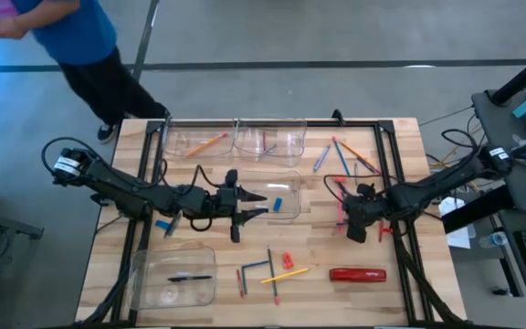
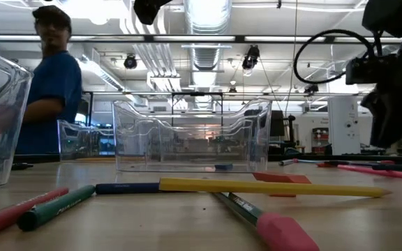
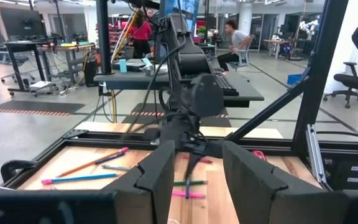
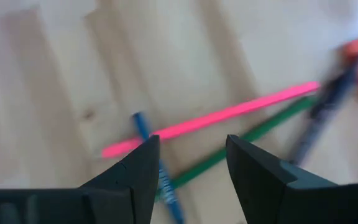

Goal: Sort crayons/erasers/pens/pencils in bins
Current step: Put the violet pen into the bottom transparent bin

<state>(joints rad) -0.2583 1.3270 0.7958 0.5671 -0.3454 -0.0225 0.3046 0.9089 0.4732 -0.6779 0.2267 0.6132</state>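
From above, the left gripper sits mid-table at the edge of a clear bin that holds a small blue piece; its fingers stand apart with nothing between them, as the left wrist view confirms. That view also looks across to the right arm and to a pink pencil and a blue one lying on the wood. The right gripper hangs over the table's right side, and its own wrist view shows what lies under it: a pink pencil, a green one and a blue one crossing on the table, with the jaws apart and empty above them. Two more bins stand along the far edge, one with an orange pencil, and a fourth bin near the front holds a black pen. The low view adds a yellow pencil up close and a person in blue behind the table.
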